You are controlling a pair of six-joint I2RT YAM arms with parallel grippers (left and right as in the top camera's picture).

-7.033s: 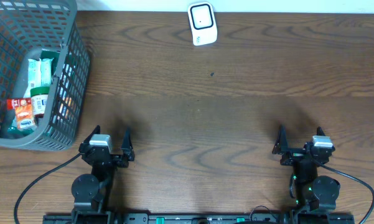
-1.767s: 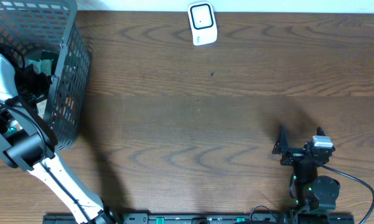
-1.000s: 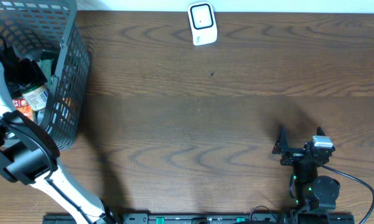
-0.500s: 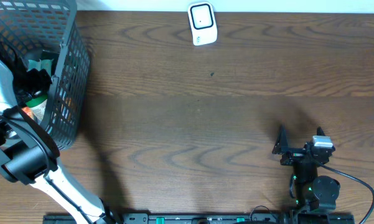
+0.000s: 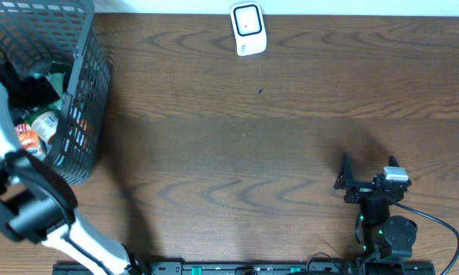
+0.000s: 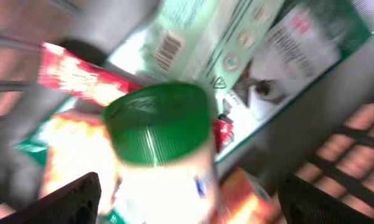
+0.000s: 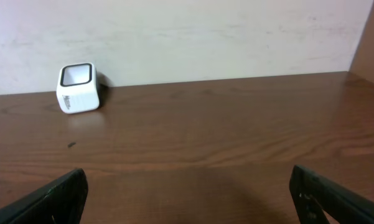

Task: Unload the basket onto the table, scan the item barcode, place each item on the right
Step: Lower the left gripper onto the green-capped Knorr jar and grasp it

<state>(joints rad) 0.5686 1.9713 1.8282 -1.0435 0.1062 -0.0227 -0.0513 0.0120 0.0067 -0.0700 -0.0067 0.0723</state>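
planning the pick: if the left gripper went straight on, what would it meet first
Probably the green-lidded jar, centred ahead of the open left gripper inside the basket, though blur hides the depth.

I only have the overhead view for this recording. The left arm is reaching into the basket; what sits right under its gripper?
Observer: A jar with a green lid, blurred in the left wrist view, lies under the open left gripper.
Reviewer: Is any barcode showing in there?
Observer: Yes, a barcode is visible on the pale green box next to the jar.
Reviewer: And the scanner, from the other side?
Observer: In the right wrist view the scanner stands at the foot of a pale wall.
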